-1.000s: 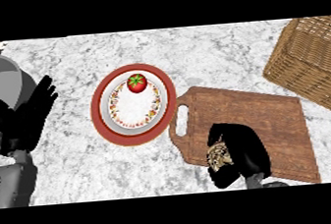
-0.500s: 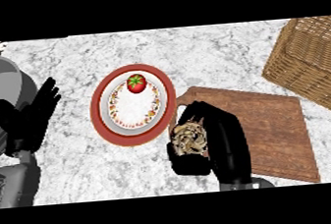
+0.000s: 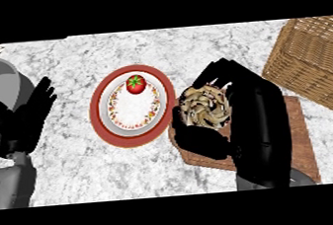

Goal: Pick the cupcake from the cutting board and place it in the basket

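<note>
Cupcake (image 3: 203, 106) gripped in right robot hand (image 3: 253, 110).

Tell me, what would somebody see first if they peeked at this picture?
Probably the big black right hand in the middle, its fingers curled round the swirly brown cupcake above the cutting board. Next, the red plate to its left, with a tomato on it. The wicker basket waits at the upper right.

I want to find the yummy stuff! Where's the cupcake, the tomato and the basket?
cupcake (image 3: 203, 106), head view, its swirled top.
tomato (image 3: 136, 84), head view, its red skin.
basket (image 3: 313, 63), head view, its woven wall.
</note>
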`<action>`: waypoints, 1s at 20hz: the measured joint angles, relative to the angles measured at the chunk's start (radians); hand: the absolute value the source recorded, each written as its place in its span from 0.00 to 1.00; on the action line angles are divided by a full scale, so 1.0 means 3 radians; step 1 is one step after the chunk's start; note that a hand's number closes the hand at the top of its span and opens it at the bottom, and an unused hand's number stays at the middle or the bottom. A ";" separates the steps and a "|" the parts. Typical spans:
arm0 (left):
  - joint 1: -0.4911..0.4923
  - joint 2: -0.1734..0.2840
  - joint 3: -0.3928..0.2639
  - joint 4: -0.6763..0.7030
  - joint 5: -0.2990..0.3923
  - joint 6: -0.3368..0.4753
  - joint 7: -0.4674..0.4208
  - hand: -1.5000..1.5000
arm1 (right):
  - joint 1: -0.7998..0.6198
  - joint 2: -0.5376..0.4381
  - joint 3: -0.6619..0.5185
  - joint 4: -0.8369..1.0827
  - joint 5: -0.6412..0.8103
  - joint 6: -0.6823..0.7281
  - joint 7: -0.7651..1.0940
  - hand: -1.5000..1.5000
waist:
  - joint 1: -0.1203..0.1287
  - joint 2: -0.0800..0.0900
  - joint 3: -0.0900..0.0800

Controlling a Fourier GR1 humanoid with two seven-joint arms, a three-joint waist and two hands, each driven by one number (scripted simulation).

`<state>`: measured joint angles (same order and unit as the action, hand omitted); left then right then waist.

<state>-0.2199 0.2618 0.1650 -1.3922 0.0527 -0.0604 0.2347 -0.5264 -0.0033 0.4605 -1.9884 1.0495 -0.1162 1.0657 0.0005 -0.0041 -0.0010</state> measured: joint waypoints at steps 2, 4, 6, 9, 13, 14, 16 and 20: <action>-0.0017 0.0002 0.0003 0.0009 -0.0003 -0.0005 0.0001 0.50 | -0.0188 -0.0004 -0.0163 0.0020 0.0029 0.0132 0.0031 1.00 | 0.0000 0.0002 0.0000; -0.0043 -0.0027 -0.0005 0.0046 -0.0023 0.0026 -0.0009 0.50 | -0.0395 -0.0006 -0.0373 0.0101 0.0038 0.0216 0.0031 1.00 | 0.0000 0.0006 0.0000; -0.0031 -0.0003 0.0013 0.0049 -0.0025 0.0016 -0.0010 0.50 | -0.0596 -0.0038 -0.0614 0.0188 0.0025 0.0295 0.0017 1.00 | 0.0004 0.0007 0.0000; 0.0008 -0.0008 0.0009 0.0005 -0.0015 -0.0010 -0.0026 0.50 | -0.0830 -0.0119 -0.0909 0.0374 0.0025 0.0361 -0.0040 1.00 | 0.0010 0.0009 0.0001; 0.0017 -0.0028 -0.0008 -0.0034 -0.0035 0.0004 -0.0005 0.50 | -0.1076 -0.0265 -0.1277 0.0617 -0.0002 0.0418 -0.0108 1.00 | 0.0012 0.0011 0.0001; -0.0003 -0.0053 -0.0025 0.0009 -0.0060 0.0023 -0.0036 0.50 | -0.1080 -0.0317 -0.1349 0.0679 0.0007 0.0412 -0.0141 1.00 | 0.0007 0.0014 0.0001; -0.0004 -0.0069 -0.0023 0.0022 -0.0056 0.0026 -0.0044 0.50 | -0.1215 -0.0444 -0.1485 0.0832 0.0030 0.0490 -0.0152 1.00 | 0.0009 0.0014 0.0001; 0.0072 -0.0055 -0.0013 -0.0013 -0.0053 0.0000 -0.0063 0.50 | -0.1300 -0.0731 -0.1741 0.1100 0.0051 0.0545 -0.0210 1.00 | 0.0013 0.0015 0.0002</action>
<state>-0.1984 0.2452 0.1611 -1.3960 0.0369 -0.0605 0.2158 -0.9164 -0.2225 -0.0619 -1.6583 1.0647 0.0474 1.0027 0.0044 0.0003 -0.0005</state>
